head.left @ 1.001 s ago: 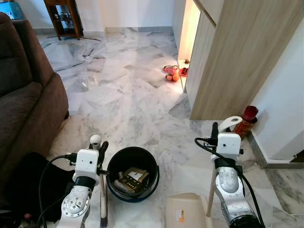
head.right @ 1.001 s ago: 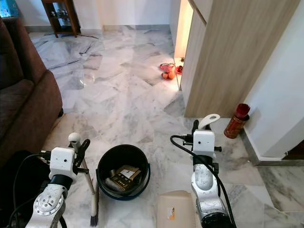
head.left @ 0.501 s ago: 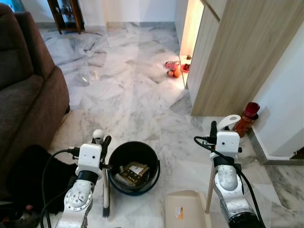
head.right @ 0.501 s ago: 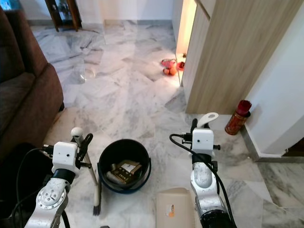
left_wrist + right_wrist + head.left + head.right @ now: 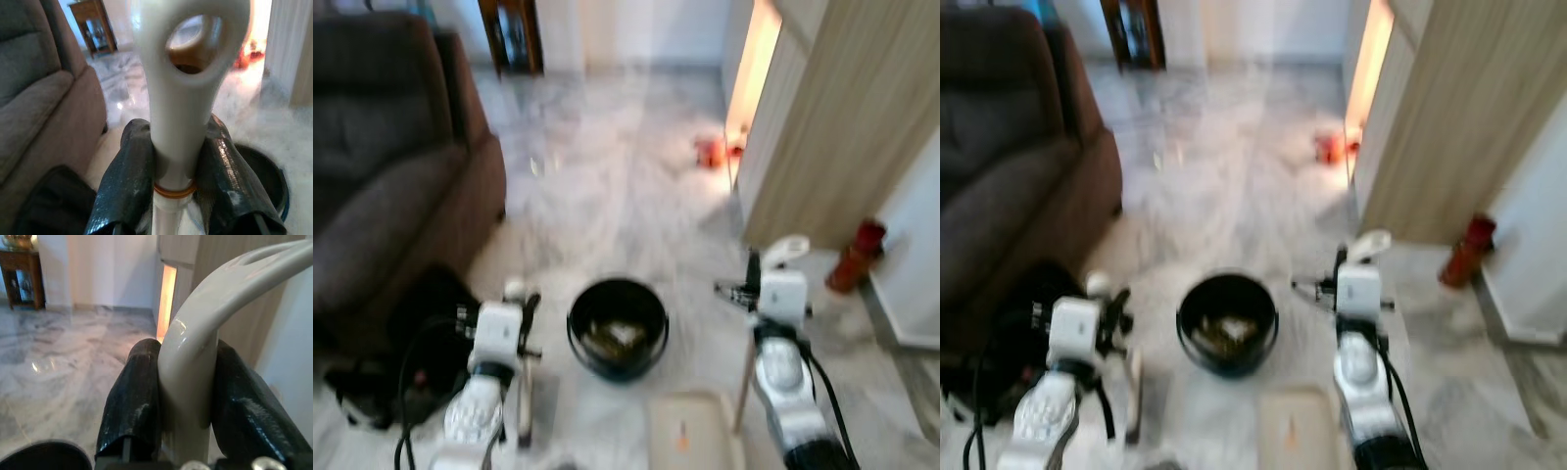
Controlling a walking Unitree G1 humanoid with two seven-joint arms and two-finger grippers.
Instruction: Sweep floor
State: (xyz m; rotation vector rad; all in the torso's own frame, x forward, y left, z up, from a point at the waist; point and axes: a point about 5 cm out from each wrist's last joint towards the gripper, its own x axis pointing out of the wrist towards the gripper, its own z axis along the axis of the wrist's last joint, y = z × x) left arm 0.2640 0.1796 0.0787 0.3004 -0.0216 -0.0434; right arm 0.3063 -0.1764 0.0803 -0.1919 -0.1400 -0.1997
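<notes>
The head views are blurred. The left claw (image 5: 173,181) is clamped on the white handle of a broom (image 5: 178,122), its two black fingers (image 5: 128,181) pressed against either side just above an orange ring; the handle ends in a loop with a hole. In the left eye view the broom (image 5: 523,392) stands beside the left arm, its brush end down on the marble floor (image 5: 607,196). The right claw (image 5: 188,396) grips the curved white handle of a dustpan (image 5: 195,362), whose pale pan (image 5: 690,436) sits on the floor between the arms. A black bucket (image 5: 618,328) with some rubbish in it stands on the floor between the claws. A brown sofa (image 5: 391,186) lies to the left, a wooden cabinet (image 5: 842,117) to the right.
</notes>
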